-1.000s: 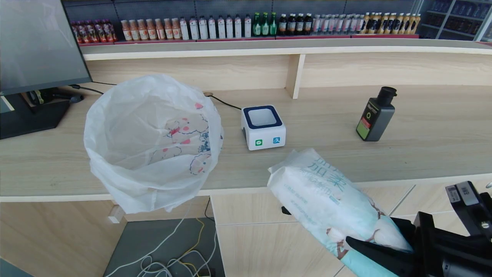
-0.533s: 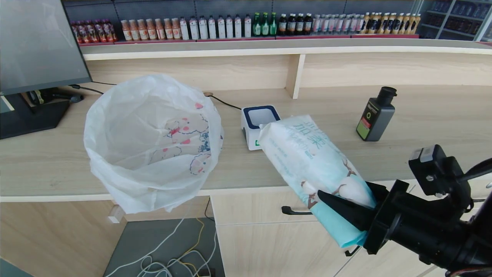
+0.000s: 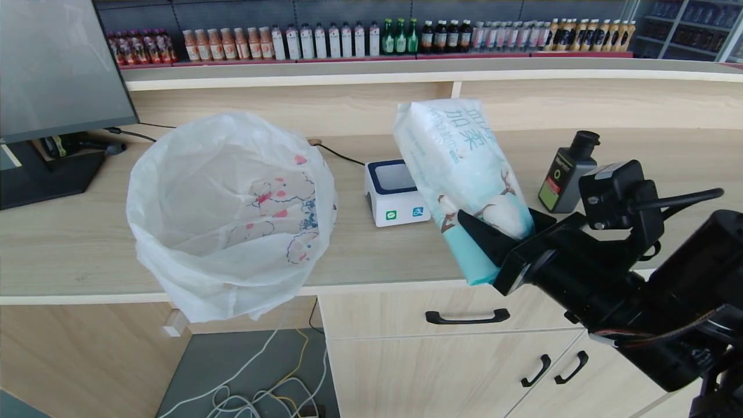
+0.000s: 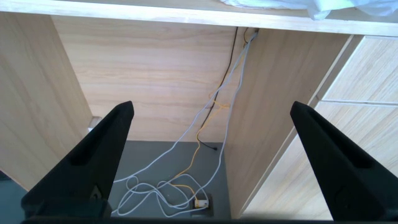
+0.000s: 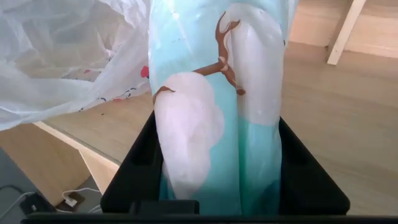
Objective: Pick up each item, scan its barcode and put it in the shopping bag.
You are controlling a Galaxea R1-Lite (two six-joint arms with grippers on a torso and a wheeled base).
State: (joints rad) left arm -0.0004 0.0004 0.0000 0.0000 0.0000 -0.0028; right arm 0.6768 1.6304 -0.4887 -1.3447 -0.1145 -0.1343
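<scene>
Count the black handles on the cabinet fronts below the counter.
3. A wide drawer handle sits just under the counter; below it, the left lower handle and right lower handle hang side by side. The right arm may hide others.
</scene>
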